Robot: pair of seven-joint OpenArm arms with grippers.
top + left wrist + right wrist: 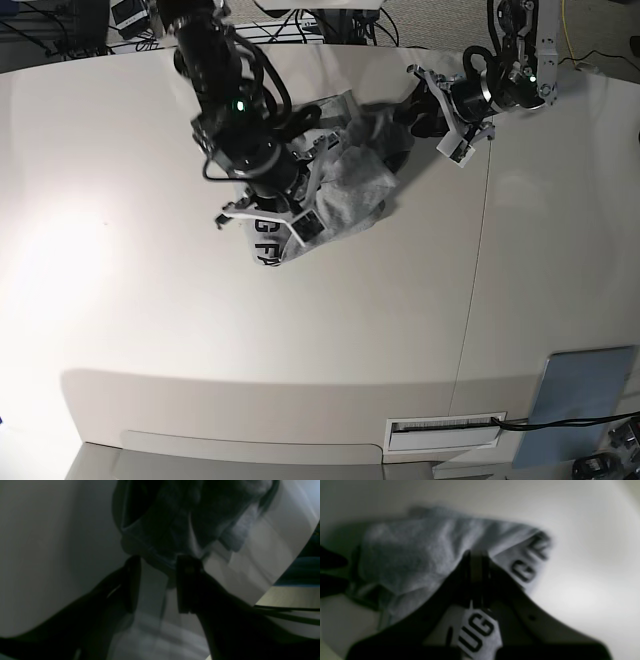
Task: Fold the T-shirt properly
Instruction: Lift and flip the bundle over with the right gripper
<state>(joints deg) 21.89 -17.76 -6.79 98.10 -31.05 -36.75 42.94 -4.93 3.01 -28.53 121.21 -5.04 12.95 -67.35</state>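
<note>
The grey T-shirt (350, 180) lies bunched on the white table (150, 320), with black letters showing at its near-left end. My right gripper (275, 215) is shut and empty above the shirt (407, 555). In the right wrist view the closed fingers (476, 562) hover over the cloth between two lettered patches. My left gripper (405, 118) is at the shirt's far-right end. In the left wrist view its fingers (187, 580) stand apart, and a ribbed edge of the shirt (155, 557) crosses at their tips. The view is dark and blurred.
A seam (480, 280) runs down the table's right part. A blue-grey panel (582, 395) and a slotted plate (445, 428) sit near the front right edge. Cables and gear (330, 15) lie behind the table's far edge.
</note>
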